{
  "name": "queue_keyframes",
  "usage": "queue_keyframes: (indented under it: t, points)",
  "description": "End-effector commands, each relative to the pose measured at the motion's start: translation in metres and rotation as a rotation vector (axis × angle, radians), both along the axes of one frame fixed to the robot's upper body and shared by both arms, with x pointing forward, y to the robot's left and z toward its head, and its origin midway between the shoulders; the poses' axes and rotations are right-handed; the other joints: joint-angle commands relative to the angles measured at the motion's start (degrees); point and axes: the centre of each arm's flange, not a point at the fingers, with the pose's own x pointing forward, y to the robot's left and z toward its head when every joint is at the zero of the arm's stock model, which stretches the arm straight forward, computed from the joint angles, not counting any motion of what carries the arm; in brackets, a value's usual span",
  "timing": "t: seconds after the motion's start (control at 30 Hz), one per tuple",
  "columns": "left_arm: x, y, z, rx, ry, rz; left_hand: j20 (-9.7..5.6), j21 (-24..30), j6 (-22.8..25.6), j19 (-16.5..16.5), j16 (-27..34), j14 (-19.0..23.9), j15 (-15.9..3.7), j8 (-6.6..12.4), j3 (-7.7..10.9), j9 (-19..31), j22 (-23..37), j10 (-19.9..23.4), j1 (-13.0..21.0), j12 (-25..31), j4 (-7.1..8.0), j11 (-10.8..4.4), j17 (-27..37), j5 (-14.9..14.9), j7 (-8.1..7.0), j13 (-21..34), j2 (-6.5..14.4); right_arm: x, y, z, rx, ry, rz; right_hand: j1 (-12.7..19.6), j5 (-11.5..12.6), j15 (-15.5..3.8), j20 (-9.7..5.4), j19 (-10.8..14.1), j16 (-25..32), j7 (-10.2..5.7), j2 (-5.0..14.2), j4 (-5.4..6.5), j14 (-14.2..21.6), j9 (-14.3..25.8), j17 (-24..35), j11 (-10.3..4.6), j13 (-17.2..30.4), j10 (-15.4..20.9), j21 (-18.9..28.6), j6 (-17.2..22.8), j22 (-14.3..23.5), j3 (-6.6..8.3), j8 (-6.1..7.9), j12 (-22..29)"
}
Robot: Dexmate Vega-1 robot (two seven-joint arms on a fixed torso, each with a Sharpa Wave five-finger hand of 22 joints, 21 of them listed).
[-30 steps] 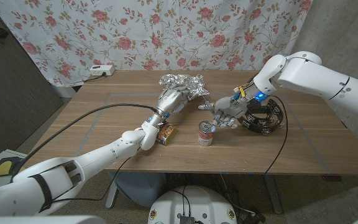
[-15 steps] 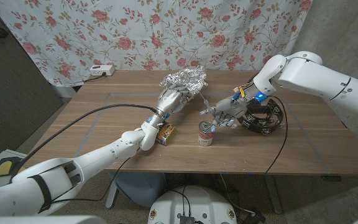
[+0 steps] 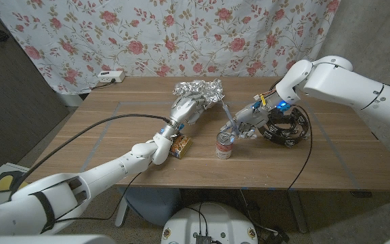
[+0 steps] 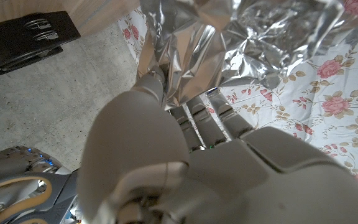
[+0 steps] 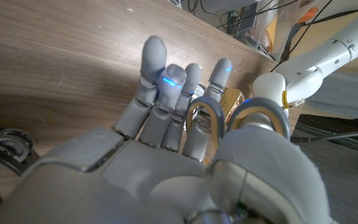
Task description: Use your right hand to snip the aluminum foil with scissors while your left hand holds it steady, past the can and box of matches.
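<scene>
A crumpled sheet of aluminum foil [image 3: 199,87] is held just above the far middle of the table, gripped from below by my left hand [image 3: 185,109]. In the left wrist view the foil [image 4: 241,37] rises past the fingers of my left hand [image 4: 166,155]. My right hand [image 3: 252,123] holds the scissors [image 3: 230,115], blades slanting up toward the foil's right edge with a small gap left. Its fingers run through the grey handle loops [image 5: 253,115] of the scissors in the right wrist view. The can [image 3: 223,145] stands below the blades; the box of matches [image 3: 180,144] lies beside my left wrist.
A black tambourine lies right of my right hand. A white power strip [image 3: 110,76] sits at the far left table edge, in front of the floral curtain [image 3: 141,34]. My left forearm [image 5: 303,68] crosses behind the scissors in the right wrist view.
The scissors' blades have tilted upward toward the foil as my right hand turned slightly. The foil has settled a little lower in my left hand.
</scene>
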Motion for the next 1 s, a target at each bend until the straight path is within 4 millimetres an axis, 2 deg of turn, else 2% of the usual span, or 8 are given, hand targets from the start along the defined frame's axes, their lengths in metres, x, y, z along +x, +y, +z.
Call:
queue_keyframes:
  t: [0.03,0.57,0.87,1.0]
  points:
    - [0.0,0.001,0.001,-0.005,-0.002,-0.001,-0.29,0.3,0.4,-0.2,-0.2,0.5,-0.8,0.01,-0.15,0.1,-0.1,0.2,0.4,0.1,0.18,-0.02,0.4,0.1,0.1,0.3,0.3,-0.002,0.0,0.0,0.008,-0.005,-0.007,2.1,-0.5,-1.48,-4.6,0.8,0.4,1.28,3.21,0.97,1.6,0.1,0.2,-3.64,-0.2,4.5,0.5,-0.6,-0.2,0.14,0.09,-0.3]
    - [-0.003,0.002,0.006,-0.018,-0.028,-0.007,-0.22,0.6,0.4,-0.3,-0.6,0.7,-0.76,-0.06,-0.35,0.1,-0.1,0.2,0.5,0.0,0.23,0.2,0.8,0.1,0.15,0.1,0.3,-0.004,0.001,0.005,0.05,-0.019,0.004,-2.9,-0.6,-1.45,-4.59,1.6,1.1,1.71,1.46,2.37,1.9,-0.4,0.2,-3.36,-0.7,5.6,0.8,-0.2,-1.3,-0.25,-0.47,-1.4]
    - [-0.006,0.001,0.015,-0.012,-0.057,-0.028,-0.12,0.7,0.4,-0.4,-0.7,0.8,-0.73,-0.04,-0.44,0.2,-0.1,0.3,0.6,0.0,0.21,0.32,1.0,0.0,0.13,0.0,0.3,-0.006,0.003,0.004,0.06,-0.018,0.004,-3.9,-0.4,-1.46,-4.6,1.7,1.4,1.69,1.24,2.39,2.0,-0.3,0.2,-3.28,0.4,5.3,0.9,-0.1,-1.5,0.01,-0.57,-1.2]
    - [-0.007,0.002,0.017,-0.022,-0.074,-0.021,-0.12,0.8,0.5,-0.4,-0.8,1.0,-0.67,-0.07,-0.42,0.1,-0.1,0.5,0.7,-0.1,0.17,0.29,1.1,0.0,0.17,-0.2,0.2,-0.007,0.003,0.005,0.067,-0.027,0.009,-3.7,-0.4,-1.47,-4.6,1.6,1.5,1.64,0.9,1.95,1.9,-0.2,0.2,-3.24,0.5,5.4,1.0,-0.3,-1.3,0.29,-0.63,-1.3]
